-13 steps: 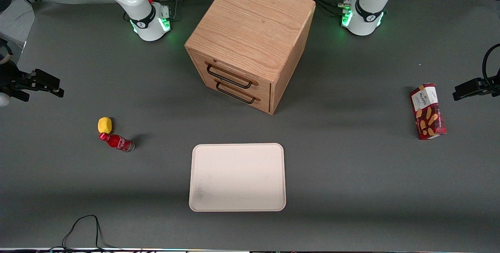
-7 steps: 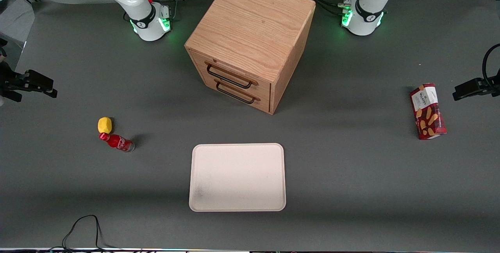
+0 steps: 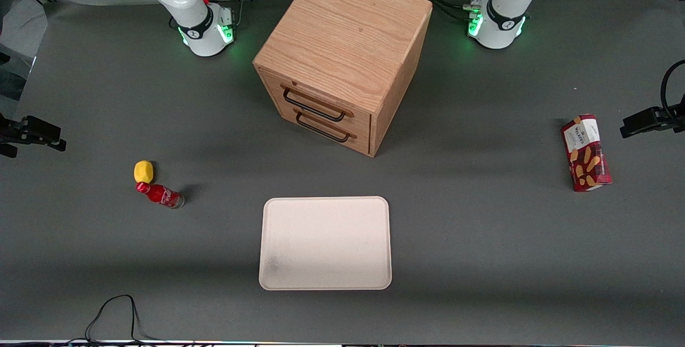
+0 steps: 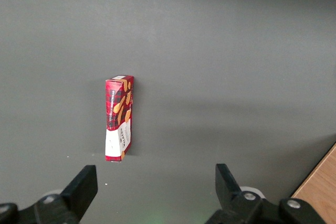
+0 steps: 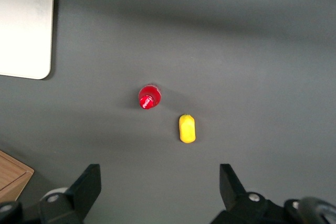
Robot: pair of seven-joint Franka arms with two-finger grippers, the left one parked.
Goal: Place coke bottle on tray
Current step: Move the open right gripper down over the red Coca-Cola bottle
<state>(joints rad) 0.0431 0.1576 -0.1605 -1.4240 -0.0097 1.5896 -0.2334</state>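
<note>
Approach is the step in hand, judging by how things are lying: the end effector (image 3: 53, 142) is hovering at the working arm's edge of the surface (image 3: 481, 240), holding nothing, and the wrist view is showing its fingers (image 5: 86, 184) spread wide. A lemon (image 3: 143, 171) is lying near that same edge, and the coke bottle (image 3: 159, 195) is standing upright just beside it, slightly nearer the front camera, apparently not touching it. The cream-pink tray (image 3: 325, 200) is sitting bare, well apart from the bottle, by the middle of the edge nearest the front camera. A wooden two-drawer cabinet (image 3: 342, 52) is occupying the middle, and a red snack box (image 3: 586, 152) is lying toward the parked arm's edge. Next, the end effector is likely needing to centre over the bottle cap (image 5: 149, 98), descend, and close on the body without nudging the lemon (image 5: 187, 128).
</note>
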